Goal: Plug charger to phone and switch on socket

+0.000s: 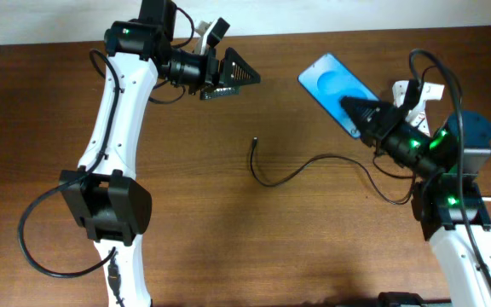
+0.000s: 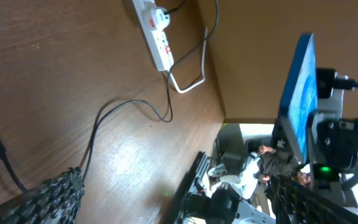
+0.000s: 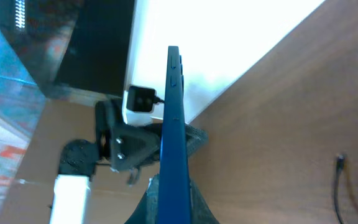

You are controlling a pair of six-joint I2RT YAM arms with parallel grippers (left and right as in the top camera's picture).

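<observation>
Right tool (image 1: 354,111) is clenched on the phone (image 1: 335,83), pinching it by one end out at two o'clock, well above the tabletop (image 1: 254,256). That phone is not lying flat. Its blue screen glows, and it is tipped up so that the right wrist camera catches it as one thin blue edge rising from between the fingers. Its far end is held well clear of the wood.

Over at twelve o'clock hangs the left tool (image 1: 239,78), released, fingers spread wide, nothing between them, nose pointing toward three o'clock.

Down the middle lies the charger (image 1: 273,183), loose on the wood. Its plug tip (image 1: 254,141) sits near dead centre, well apart from both tools. The black cable dips toward six o'clock, then sweeps off toward four o'clock and under the right arm.

From the left wrist you can see the socket (image 2: 160,43), a white strip with red switch marks, flat on the tabletop. A white plug (image 2: 159,15) is seated in it, and the thick white cord (image 2: 188,84) curls just beside it. From overhead it is mostly hidden behind the right arm.
</observation>
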